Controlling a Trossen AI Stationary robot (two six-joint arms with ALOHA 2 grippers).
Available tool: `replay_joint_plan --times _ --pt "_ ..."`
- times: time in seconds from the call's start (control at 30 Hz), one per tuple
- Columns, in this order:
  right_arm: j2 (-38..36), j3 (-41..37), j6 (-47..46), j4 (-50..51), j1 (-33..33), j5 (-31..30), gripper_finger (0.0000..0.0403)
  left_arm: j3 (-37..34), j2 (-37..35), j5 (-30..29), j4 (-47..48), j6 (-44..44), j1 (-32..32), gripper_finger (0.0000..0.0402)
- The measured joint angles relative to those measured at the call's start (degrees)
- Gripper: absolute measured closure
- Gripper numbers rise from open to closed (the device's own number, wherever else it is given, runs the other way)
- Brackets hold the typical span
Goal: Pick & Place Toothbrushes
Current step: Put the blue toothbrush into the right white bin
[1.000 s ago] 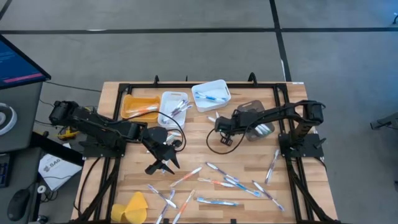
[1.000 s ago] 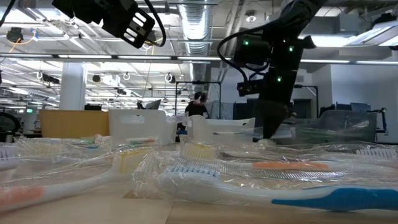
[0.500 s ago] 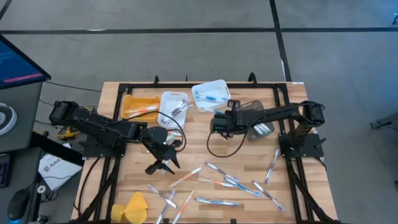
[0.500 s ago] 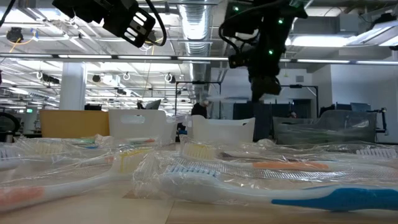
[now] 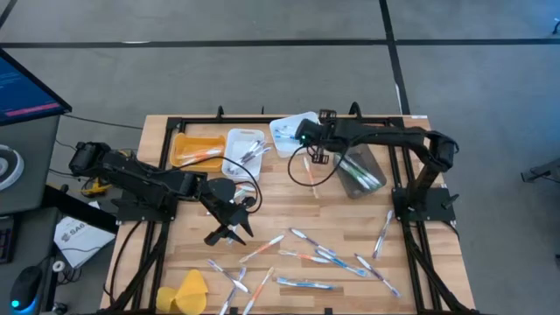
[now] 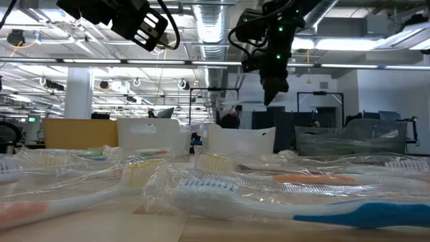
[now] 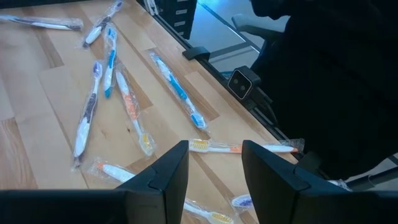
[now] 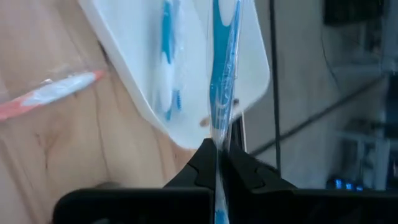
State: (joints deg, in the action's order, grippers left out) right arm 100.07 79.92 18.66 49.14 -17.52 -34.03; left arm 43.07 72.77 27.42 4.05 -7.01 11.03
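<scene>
Wooden table (image 5: 280, 197), bins at far edge — right gripper (image 8: 217, 163) pinched tight on a wrapped blue toothbrush (image 8: 222, 68), its long axis pointing straight ahead, over white bin (image 8: 186, 127); left gripper (image 7: 214, 163) half-spread, empty.

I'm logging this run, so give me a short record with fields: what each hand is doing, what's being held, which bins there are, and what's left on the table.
right hand: shut on a blue toothbrush, above the white tilted bin
left hand: partly open, empty, above the table's middle left
bins: orange bin, white middle bin, white tilted bin, clear bin
loose toothbrushes: many, wrapped, on the near half of the wooden table
other: yellow lump at the near left corner
</scene>
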Motion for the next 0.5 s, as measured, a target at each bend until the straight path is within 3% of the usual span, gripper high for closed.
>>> replay_joint_plan --times 0.2,0.5 --pt "0.77 -0.42 11.07 -8.35 -1.56 5.44 0.0403 0.0 0.0 0.0 0.0 0.15 0.0 0.026" --pt "6.8 -0.12 8.63 -9.53 -5.65 6.59 0.0403 0.0 0.0 0.0 0.04 0.55 -0.01 0.0259"
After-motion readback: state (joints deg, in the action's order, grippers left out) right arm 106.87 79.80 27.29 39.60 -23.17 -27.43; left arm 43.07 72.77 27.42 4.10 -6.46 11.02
